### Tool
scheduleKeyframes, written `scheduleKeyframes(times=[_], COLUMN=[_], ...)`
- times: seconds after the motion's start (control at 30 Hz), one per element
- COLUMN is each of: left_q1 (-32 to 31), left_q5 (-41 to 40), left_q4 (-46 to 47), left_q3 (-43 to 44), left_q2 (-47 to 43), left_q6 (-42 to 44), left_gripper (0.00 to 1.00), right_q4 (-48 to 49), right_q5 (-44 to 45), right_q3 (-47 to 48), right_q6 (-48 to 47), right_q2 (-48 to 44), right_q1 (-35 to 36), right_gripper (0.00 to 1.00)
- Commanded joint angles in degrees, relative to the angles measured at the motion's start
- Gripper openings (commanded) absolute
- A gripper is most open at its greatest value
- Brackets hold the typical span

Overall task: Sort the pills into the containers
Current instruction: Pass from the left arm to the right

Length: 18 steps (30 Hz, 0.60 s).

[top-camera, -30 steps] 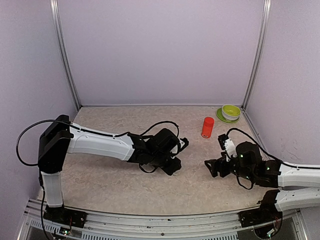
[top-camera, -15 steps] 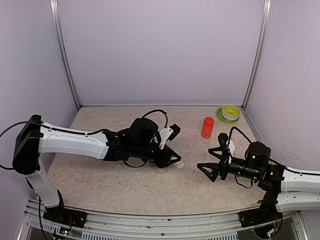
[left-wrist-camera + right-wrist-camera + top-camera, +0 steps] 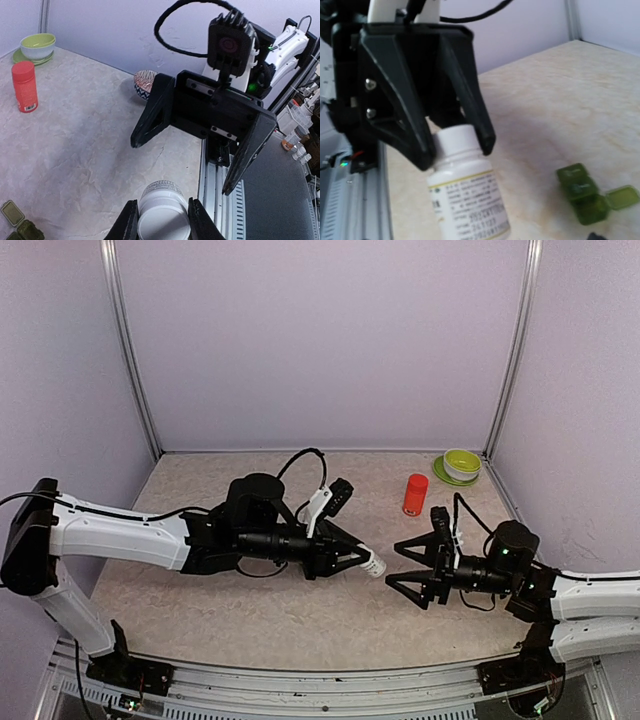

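My left gripper [image 3: 358, 558] is shut on the cap end of a small white pill bottle [image 3: 373, 564], held level above the table. In the left wrist view the bottle [image 3: 162, 212] sits between my fingers, base pointing outward. My right gripper [image 3: 392, 562] stands open just right of the bottle, one finger above and one below its base, not touching it. The right wrist view shows the labelled bottle [image 3: 470, 200] up close. The dark-green containers [image 3: 584, 194] lie on the table, one lid open; they also show as containers [image 3: 20, 226] in the left wrist view. No pills show.
A red-orange bottle [image 3: 415, 494] stands at the back right, with a green bowl on a green plate [image 3: 461, 465] behind it in the corner. A patterned bowl [image 3: 144, 83] sits near the right arm. The table's metal front rail [image 3: 320, 680] runs along the near edge.
My left arm has stretched to the right, carrying the white bottle toward the right gripper. The right gripper has turned to face it with its fingers spread.
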Motion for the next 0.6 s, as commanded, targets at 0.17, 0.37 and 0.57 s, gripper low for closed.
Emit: scheduleKeyframes(times=[0.17, 0.37, 0.57], left_q1=[-0.95, -0.97, -1.37], left_q5=[5.2, 6.57, 7.77], left_q4=[4.22, 12.13, 15.39], left_q3=[1.55, -1.58, -2.11], left_q2=[0.51, -0.58, 0.44], left_q6=[-0.59, -4.01, -5.9], left_gripper=[0.07, 0.07, 0.07], right_q4=[3.71, 8.38, 11.32], right_q5=[-2.72, -4.88, -5.44], right_q3=[2.36, 2.59, 3.15], right_q6=[-2.76, -3.12, -2.08], right_q2=[2.98, 4.71, 5.94], right_q1=[2.9, 4.12, 4.64], right_gripper=[0.84, 0.76, 0.67])
